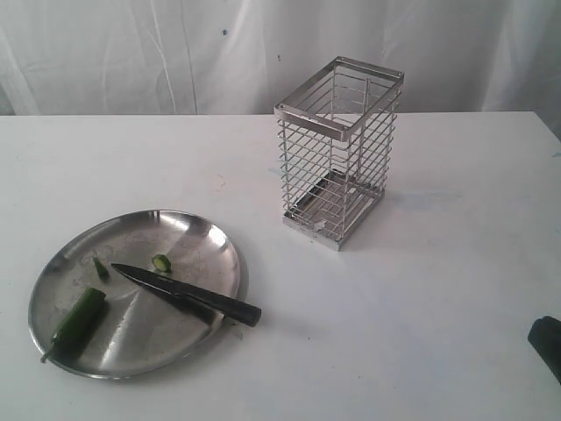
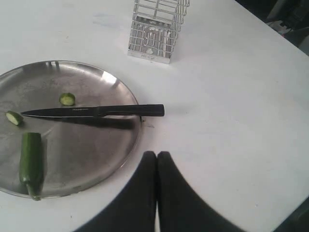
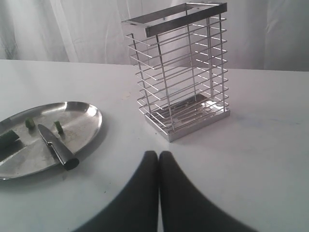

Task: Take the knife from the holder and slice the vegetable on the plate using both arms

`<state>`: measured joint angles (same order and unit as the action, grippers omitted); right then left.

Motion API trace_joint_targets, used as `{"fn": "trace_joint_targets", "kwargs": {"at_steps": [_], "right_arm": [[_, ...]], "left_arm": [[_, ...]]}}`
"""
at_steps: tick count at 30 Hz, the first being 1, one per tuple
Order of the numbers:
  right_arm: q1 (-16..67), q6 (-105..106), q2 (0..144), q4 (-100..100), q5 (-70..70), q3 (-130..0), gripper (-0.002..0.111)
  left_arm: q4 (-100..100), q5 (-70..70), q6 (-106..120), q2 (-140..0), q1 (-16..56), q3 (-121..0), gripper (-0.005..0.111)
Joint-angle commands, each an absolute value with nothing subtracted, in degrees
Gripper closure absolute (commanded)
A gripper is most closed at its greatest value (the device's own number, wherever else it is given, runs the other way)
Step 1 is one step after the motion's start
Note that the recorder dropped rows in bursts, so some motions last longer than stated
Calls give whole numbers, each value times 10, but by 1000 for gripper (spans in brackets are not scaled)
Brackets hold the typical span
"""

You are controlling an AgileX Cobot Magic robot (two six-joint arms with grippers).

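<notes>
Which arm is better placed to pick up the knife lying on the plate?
Left, probably. The left fingers, shut, hover well away from the knife handle at the plate rim; the right fingers, also shut, are farther off, facing the holder.

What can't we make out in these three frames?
- Exterior view: what seems to be the right arm is only a dark corner, cut off by the frame edge, so its pose is unknown.
- Left wrist view: the holder has its top cut off by the frame edge. A faint marking on the knife blade is too small to read.
- Right wrist view: the vegetable is mostly cut off by the frame edge, and the plate partly.
</notes>
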<state>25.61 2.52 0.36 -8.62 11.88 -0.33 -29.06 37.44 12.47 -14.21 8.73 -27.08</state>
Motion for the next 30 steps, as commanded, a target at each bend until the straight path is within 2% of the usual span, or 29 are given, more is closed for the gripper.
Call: {"fn": "trace_joint_targets", "kwargs": {"at_steps": [1,11,18,30], "right_arm": [[251,22,0,-80,119,0,108],[251,22,0,-80,119,0,108],[251,22,0,-80,119,0,108],[251,22,0,-80,119,0,108]], "left_arm": [[-300,375,120,-139,87,-267,107],[-249,209,110,-56,87,-144,107],[-156,189,-42,0,87,-52,107],[-128,122,-41,0,87,0,107]]}}
